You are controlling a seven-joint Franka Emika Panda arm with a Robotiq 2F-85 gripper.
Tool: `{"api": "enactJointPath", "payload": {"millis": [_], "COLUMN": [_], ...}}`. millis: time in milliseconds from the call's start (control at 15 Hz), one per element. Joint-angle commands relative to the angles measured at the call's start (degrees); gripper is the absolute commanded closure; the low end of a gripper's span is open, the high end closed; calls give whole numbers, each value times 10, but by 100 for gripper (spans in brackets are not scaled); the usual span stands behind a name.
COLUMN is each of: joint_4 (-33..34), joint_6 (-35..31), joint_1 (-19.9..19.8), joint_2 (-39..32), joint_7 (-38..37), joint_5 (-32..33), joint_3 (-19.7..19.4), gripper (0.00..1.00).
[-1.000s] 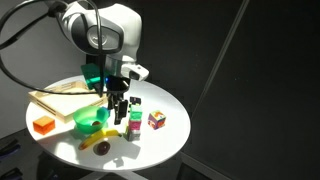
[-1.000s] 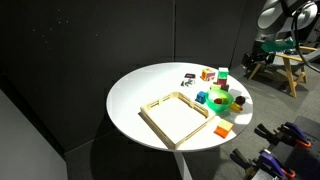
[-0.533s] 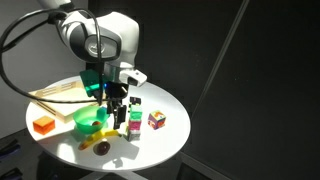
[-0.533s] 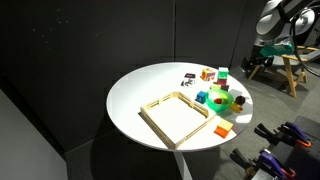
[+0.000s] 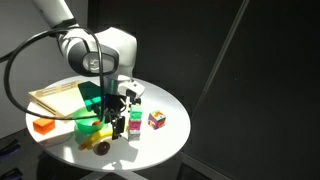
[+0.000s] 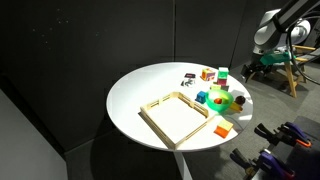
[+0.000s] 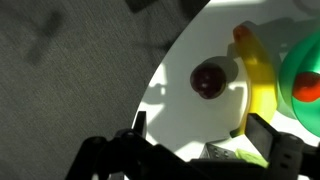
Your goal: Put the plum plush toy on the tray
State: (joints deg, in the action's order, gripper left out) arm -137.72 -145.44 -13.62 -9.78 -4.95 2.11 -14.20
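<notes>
Plum plush toy point(image 7: 208, 80) lay on the white desk point(image 5: 168, 140), near its edge, just beside the banana point(image 7: 255, 75) and well apart from the tray point(image 5: 55, 98). Gripper point(image 7: 200, 140) hung above the toy, jaws apart, holding nothing. Green bowl point(image 5: 88, 118) sat close by.

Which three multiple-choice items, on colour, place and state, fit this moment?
1. Colour of the bowl? A green; B blue; C red.
2. Where is the plum plush toy? A inside the bowl; B on the table beside the banana; C on top of the banana.
3. The gripper is: A shut on the toy; B shut on the banana; C open, holding nothing.
Answers: 1 A, its wall shows green in the wrist view; 2 B, it rests on the white surface next to the banana; 3 C, jaws apart with nothing between.
</notes>
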Motion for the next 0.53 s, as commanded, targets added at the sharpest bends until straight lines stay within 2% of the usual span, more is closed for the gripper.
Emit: {"api": "enactJointPath", "payload": {"millis": [0, 467], "joint_4": [-5, -8], "joint_6": [-26, -63], "joint_1": [-10, -18], "joint_2": [-20, -57], "joint_7": [34, 64], "joint_5": [-17, -44], "joint_3": [0, 8], "gripper": [0, 0]}}
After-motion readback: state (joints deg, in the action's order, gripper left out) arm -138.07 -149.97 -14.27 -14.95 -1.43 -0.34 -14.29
